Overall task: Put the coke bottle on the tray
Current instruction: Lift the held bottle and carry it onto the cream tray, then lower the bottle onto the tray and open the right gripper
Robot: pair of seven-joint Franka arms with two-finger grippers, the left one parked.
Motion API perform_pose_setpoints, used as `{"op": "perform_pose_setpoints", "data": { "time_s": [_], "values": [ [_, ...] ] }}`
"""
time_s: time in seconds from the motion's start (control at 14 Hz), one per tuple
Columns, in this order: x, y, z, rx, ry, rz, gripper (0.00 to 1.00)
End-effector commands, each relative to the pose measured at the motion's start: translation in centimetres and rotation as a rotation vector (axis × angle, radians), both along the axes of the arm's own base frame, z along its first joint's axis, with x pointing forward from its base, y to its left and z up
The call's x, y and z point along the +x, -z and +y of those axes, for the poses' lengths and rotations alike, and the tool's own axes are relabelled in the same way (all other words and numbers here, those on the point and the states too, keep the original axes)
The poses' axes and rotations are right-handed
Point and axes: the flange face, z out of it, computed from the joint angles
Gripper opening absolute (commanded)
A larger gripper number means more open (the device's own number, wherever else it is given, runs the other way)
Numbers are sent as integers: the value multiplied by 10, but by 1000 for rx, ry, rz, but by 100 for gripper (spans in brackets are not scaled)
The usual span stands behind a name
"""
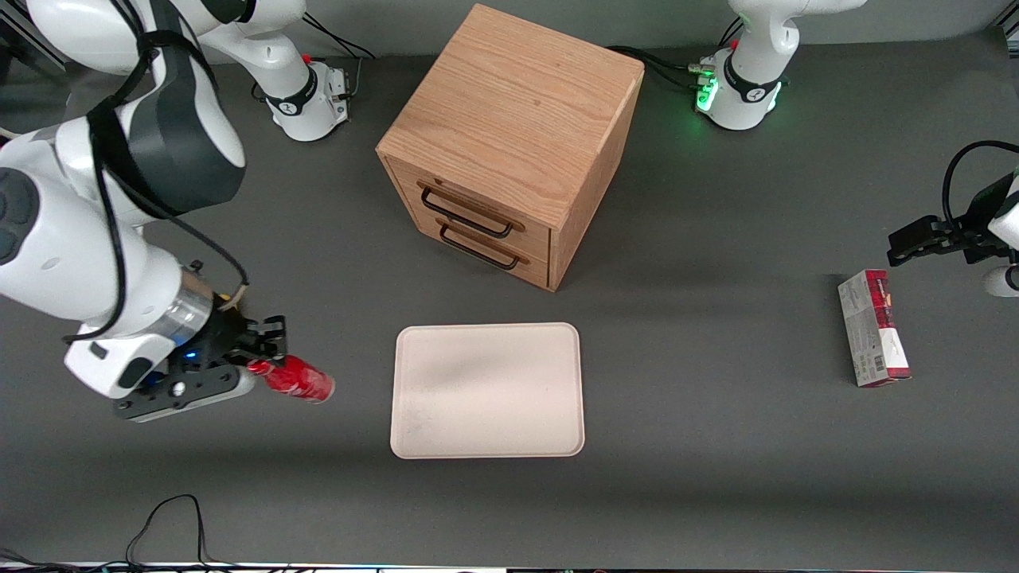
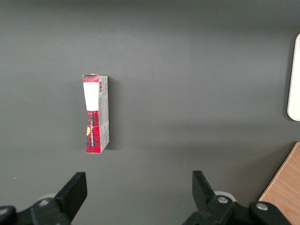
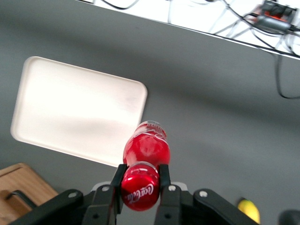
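My right gripper (image 1: 267,368) is shut on the coke bottle (image 1: 296,379), a small glossy red bottle held by its cap end and lifted above the table, tilted with its base toward the tray. In the right wrist view the two fingers (image 3: 117,180) clamp the bottle (image 3: 146,150) just below its red cap. The pale cream tray (image 1: 487,390) lies flat on the dark table, beside the bottle toward the parked arm's end, a short gap away. It also shows in the right wrist view (image 3: 75,108), empty.
A wooden two-drawer cabinet (image 1: 509,143) stands farther from the front camera than the tray. A red-and-white carton (image 1: 873,326) lies toward the parked arm's end. A small yellow lump (image 3: 248,209) lies near the gripper. Cables run along the table's front edge (image 1: 167,525).
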Motion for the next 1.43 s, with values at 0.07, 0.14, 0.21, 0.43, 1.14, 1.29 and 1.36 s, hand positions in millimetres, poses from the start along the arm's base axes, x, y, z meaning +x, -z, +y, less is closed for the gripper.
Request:
{"op": "perform_pose_setpoints", "data": {
  "time_s": [0.07,0.14,0.21,0.43,1.14,1.29,1.36],
  "values": [
    [-5,7,51,2,-20,-51,18],
    [-8,10,65,8,-31,-53,19],
    [-8,21,72,12,-42,-40,19],
    [1,50,87,19,-72,-41,19],
    [40,186,95,-53,-123,-61,20],
    [42,200,92,-56,-121,-42,20],
    [43,208,90,-57,-115,-32,21]
  ]
}}
